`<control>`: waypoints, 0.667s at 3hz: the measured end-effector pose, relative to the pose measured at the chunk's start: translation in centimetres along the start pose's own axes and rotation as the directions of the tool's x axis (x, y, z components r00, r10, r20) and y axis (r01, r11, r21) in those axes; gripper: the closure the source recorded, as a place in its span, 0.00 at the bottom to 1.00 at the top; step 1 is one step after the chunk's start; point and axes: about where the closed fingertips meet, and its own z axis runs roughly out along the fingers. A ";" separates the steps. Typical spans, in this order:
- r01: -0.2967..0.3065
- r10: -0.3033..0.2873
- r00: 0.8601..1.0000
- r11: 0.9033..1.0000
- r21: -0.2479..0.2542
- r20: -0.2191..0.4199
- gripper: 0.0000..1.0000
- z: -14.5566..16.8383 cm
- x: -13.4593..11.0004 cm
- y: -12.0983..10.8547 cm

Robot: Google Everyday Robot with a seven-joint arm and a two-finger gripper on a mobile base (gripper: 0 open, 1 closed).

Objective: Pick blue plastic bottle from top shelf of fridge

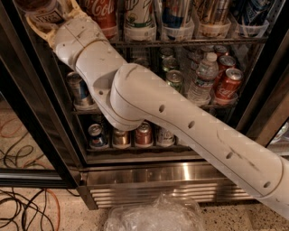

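Gripper: the gripper (52,19) sits at the upper edge of view, just left of the red Coca-Cola bottle (101,16), clasped around the blue plastic bottle (44,16).
Bottle: only its lower body and label show; the cap is out of view.
Top shelf: the top shelf (180,43) runs rightward from the Coca-Cola bottle, with other drinks in its holders.
Done: reach and grasp, by my judgement.
Left: drawing the bottle away from the Coca-Cola bottle, clear of the fridge (43,117).

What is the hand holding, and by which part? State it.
The hand, at top left, grips the blue plastic bottle around its labelled body.
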 end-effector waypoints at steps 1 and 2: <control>0.074 -0.073 0.997 0.997 -0.005 0.025 1.00 -1.0 -1.4 -0.2; 0.110 -0.110 0.994 0.994 -0.002 0.026 1.00 -2.4 -2.2 -0.3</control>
